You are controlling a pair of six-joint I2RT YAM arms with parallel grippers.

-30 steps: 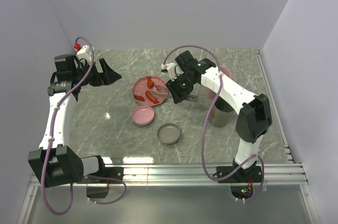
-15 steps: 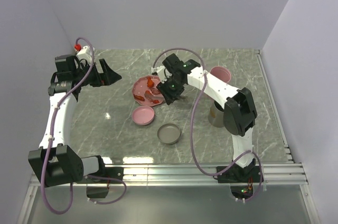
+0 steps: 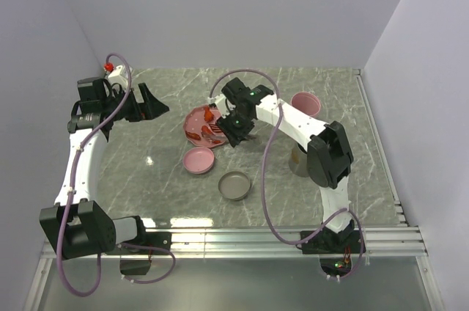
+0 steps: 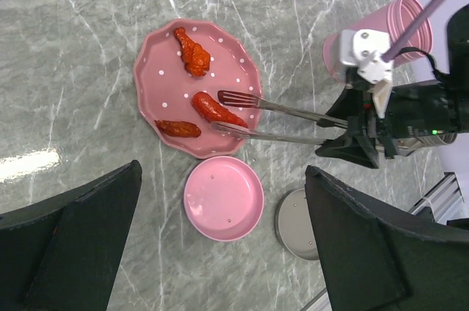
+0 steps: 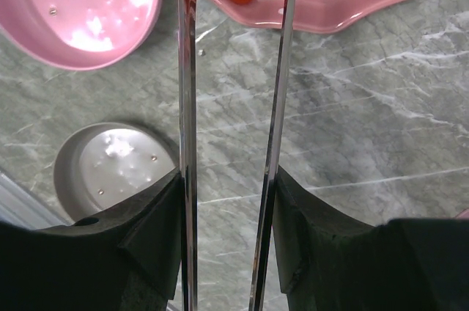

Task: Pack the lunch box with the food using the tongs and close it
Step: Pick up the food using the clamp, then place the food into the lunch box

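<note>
Right hand [image 5: 227, 175] clamps the tongs [image 4: 282, 116] well back from their tips, my fingers pressed to the outside of both silver arms, which stand apart. Seen from above, the tips reach over the pink dotted plate [image 4: 157, 91] from its three o'clock side and flank the middle red sausage [image 4: 215, 108], one of three lying there; whether metal touches it I cannot tell. Left hand [image 3: 152, 100] hangs wide open and empty at the plate's nine o'clock. On the desk [image 3: 146, 179], the pink lid [image 3: 198, 159] lies at the plate's six o'clock, the grey lid [image 3: 235, 185] at five. The pink tub [image 3: 305, 102] stands open-mouthed at three o'clock, the olive-grey tub [image 3: 297, 166] at four, partly hidden behind my right arm [image 3: 322, 135]
</note>
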